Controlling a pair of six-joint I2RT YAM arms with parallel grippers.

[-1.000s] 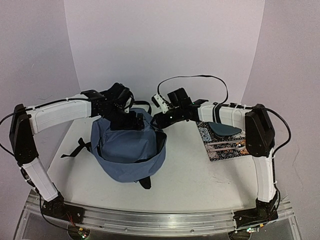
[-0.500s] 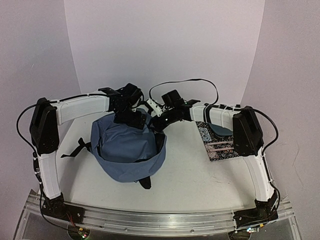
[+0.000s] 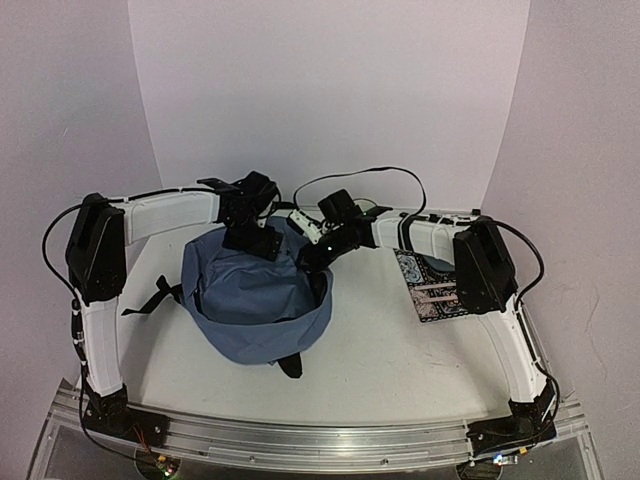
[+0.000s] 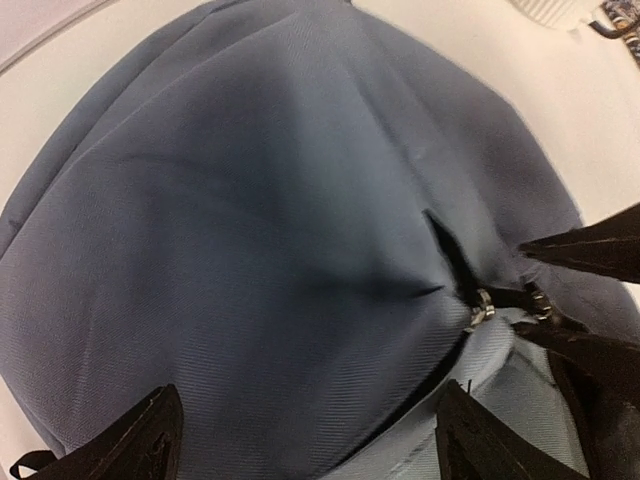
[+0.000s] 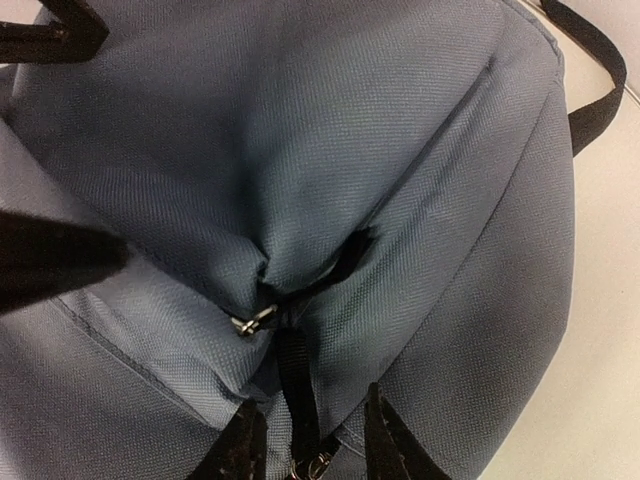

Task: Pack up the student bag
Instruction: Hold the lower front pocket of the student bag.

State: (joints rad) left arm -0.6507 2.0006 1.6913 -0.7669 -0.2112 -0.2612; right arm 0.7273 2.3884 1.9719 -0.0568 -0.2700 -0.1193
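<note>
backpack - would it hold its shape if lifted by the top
Probably floppy: the backpack fabric is puckered around the zipper pull, so it would likely sag if lifted. Pushed, it should bunch rather than slide; loose straps may drag.

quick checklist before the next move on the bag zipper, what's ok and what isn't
1. Zip opened on the student bag: not ok, only a short slit shows beside the zipper pull.
2. The pull strap between the jaws of the right gripper: ok, jaws apart, not closed on it.
3. Nothing held by the left gripper: ok, jaws wide apart.
4. Grippers clear of each other: cannot tell, they sit very close.
5. The patterned item packed: not ok, it lies on the table right of the bag.
</note>
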